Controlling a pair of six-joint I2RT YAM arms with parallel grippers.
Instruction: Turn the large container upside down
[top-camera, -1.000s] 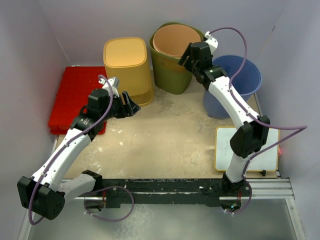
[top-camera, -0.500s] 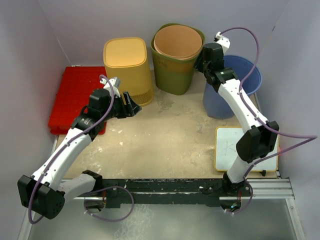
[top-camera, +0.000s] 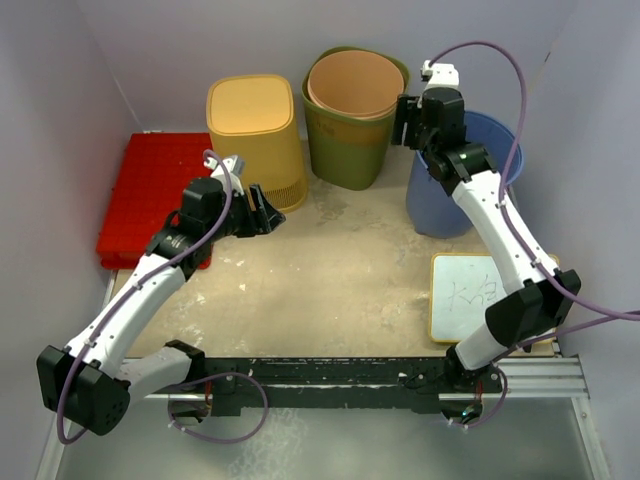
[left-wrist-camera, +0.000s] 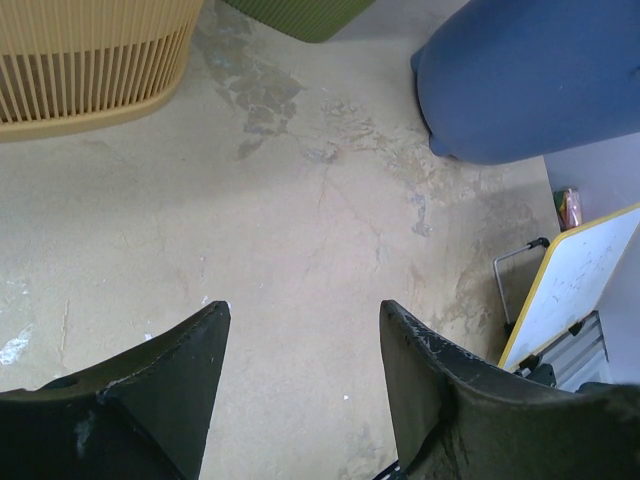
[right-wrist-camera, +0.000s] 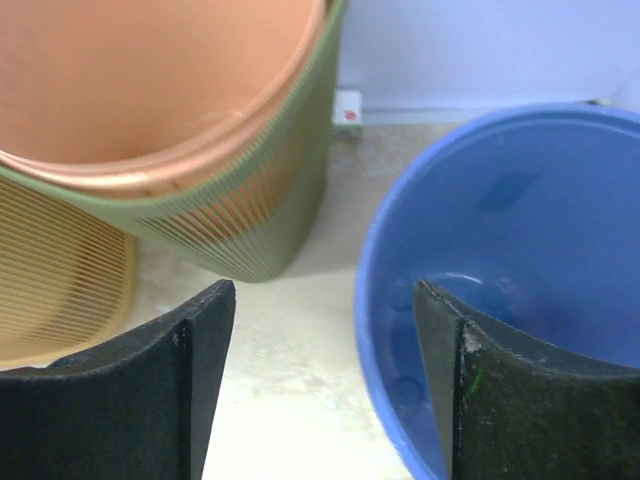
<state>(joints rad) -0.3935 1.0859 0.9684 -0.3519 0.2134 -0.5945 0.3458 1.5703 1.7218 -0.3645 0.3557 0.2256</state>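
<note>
The large container, a blue bucket (top-camera: 500, 150), stands upright and open-mouthed at the back right; its inside (right-wrist-camera: 520, 200) fills the right of the right wrist view. My right gripper (top-camera: 410, 120) hangs open over the bucket's left rim. In the right wrist view the right gripper (right-wrist-camera: 325, 290) straddles that rim, one finger inside the bucket and the other outside, not touching it. My left gripper (top-camera: 262, 210) is open over bare table near the yellow bin. The left gripper (left-wrist-camera: 305, 310) holds nothing, and the bucket's outer wall (left-wrist-camera: 530, 80) shows far ahead.
A yellow slatted bin (top-camera: 255, 135) stands mouth-down at the back left. Beside it is a green bin (top-camera: 350, 150) with an orange one (top-camera: 352, 80) nested inside. A red crate (top-camera: 150, 195) lies at the left, a whiteboard (top-camera: 480, 300) at the front right.
My right arm has swung right, from the green bin's rim to the blue bucket's left rim. The left arm has not moved.
</note>
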